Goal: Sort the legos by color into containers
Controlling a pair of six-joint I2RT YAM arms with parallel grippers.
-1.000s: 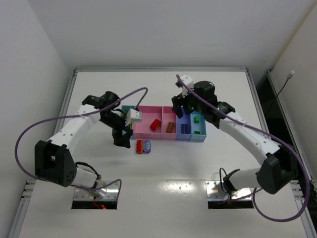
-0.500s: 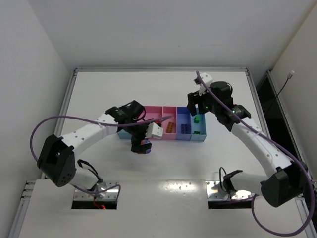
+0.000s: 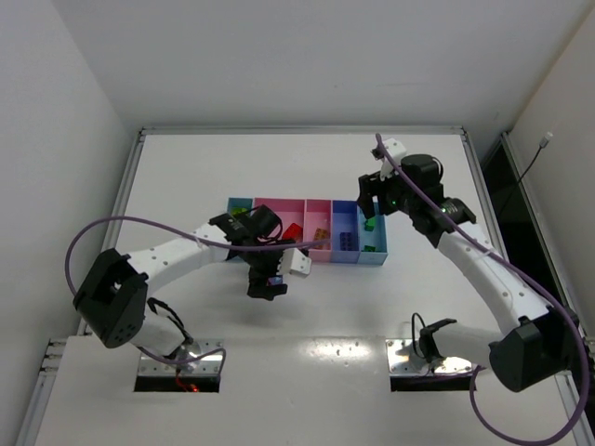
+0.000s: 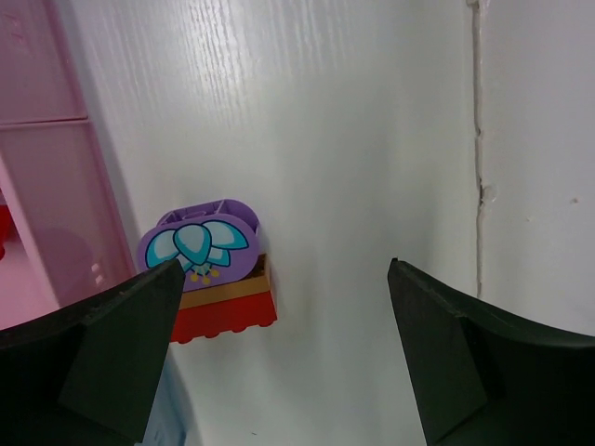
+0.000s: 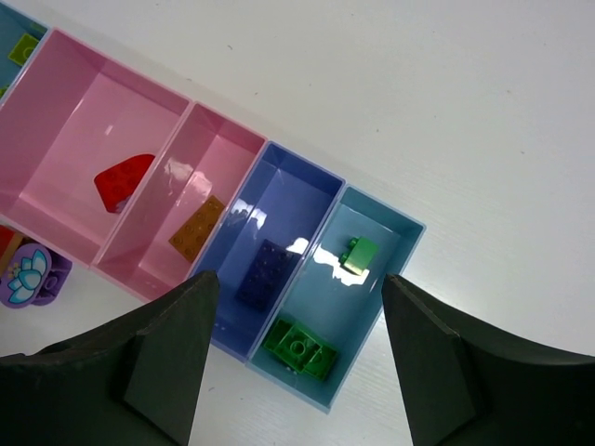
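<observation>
- Purple lotus-printed brick (image 4: 198,243) tops an orange layer (image 4: 223,286) and a red brick (image 4: 223,316) on the white bench (image 4: 372,139), just beside the containers (image 5: 56,139).
- Left tool (image 4: 284,268) hangs above that stack, jaws wide, gripping nothing.
- Right tool (image 5: 299,279) hovers over the containers, jaws wide, empty.
- 2 green legos (image 5: 299,348) lie in the end light-blue bin (image 5: 383,232).

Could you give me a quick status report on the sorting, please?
Left gripper open over purple, orange, red legos beside bins. Right gripper open, empty, above bins. Nothing obstructing.
</observation>
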